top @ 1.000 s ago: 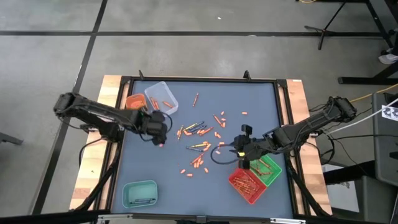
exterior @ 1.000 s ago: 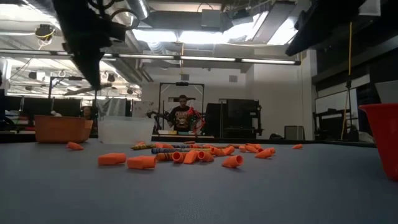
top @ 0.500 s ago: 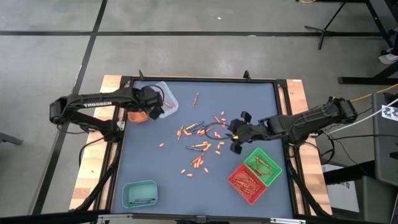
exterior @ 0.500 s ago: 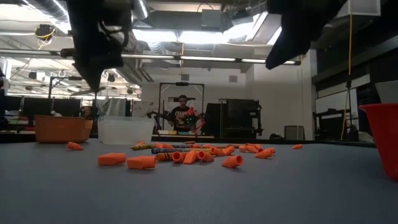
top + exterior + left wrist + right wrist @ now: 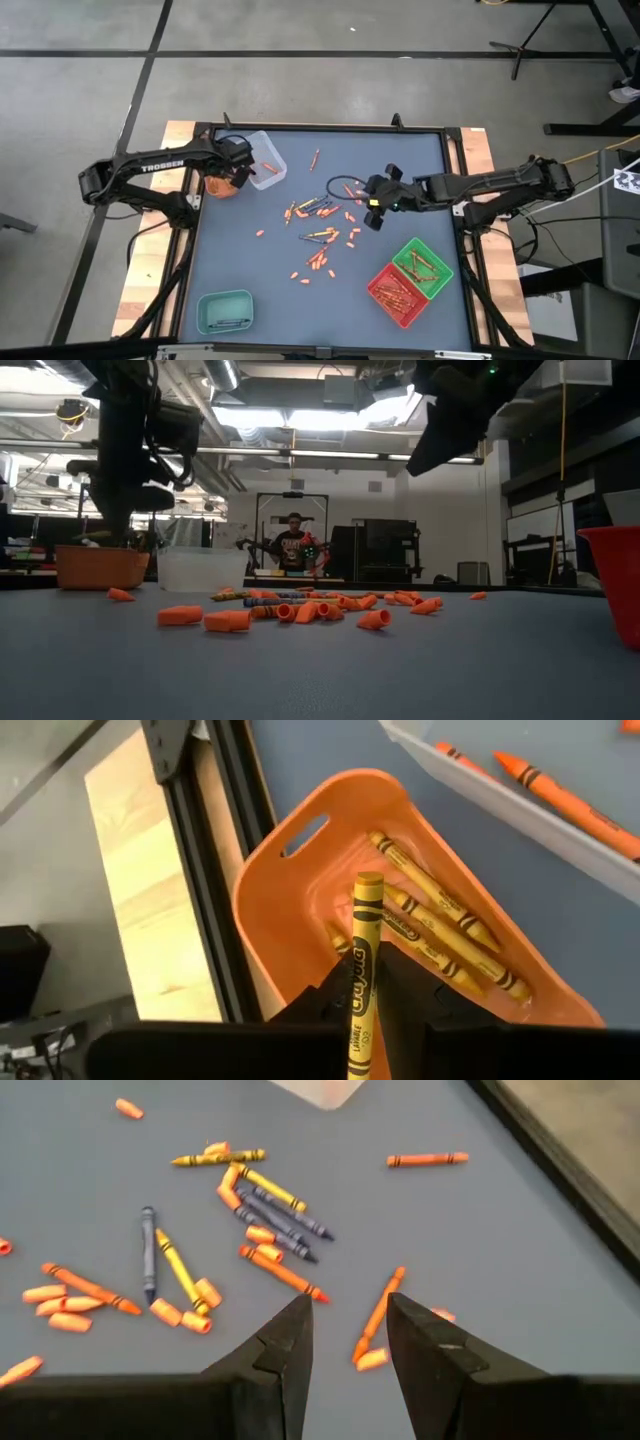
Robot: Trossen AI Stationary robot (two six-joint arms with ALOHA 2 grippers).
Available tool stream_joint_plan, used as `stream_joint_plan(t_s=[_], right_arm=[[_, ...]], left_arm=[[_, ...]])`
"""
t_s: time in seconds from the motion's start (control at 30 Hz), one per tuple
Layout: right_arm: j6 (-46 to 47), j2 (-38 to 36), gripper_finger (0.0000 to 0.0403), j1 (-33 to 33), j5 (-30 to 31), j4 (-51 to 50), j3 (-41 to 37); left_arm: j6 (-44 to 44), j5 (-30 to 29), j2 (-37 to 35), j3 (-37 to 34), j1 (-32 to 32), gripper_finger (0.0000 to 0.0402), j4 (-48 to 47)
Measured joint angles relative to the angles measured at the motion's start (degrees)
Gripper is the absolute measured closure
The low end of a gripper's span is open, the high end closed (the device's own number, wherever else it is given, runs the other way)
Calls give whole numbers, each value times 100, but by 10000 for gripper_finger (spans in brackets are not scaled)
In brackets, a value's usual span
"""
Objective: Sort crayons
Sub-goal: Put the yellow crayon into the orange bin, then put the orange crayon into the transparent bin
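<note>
Yellow crayon [image 5: 361, 960] stood pinched between the jaws of the left gripper [image 5: 238, 171], poised over the orange tray [image 5: 300, 860] at about ten o'clock on the table [image 5: 420, 170], where more yellow crayons [image 5: 440, 935] already lay. A clear tray [image 5: 262, 158] sat just beside it. Loose crayons [image 5: 320, 215] lay scattered around the middle of the table. Toward three o'clock of that scatter, the right gripper [image 5: 375, 203] hovered with its jaws apart and nothing between them.

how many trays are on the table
5: clear tray and orange tray at the far left, teal tray near left, green tray and red tray near right.
</note>
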Motion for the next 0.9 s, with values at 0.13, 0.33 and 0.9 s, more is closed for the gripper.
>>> stream_joint_plan(t_s=[0.13,0.33,0.9], right_arm=[[-173,104,274,-168,-1,326,1],[-177,498,274,-438,-2,703,2],[-179,2194,274,-1363,-6,1514,0]], left_arm=[[0,12,0,-148,16,355,139],[0,14,0,-173,9,319,330],[2,34,0,-173,-2,307,671]])
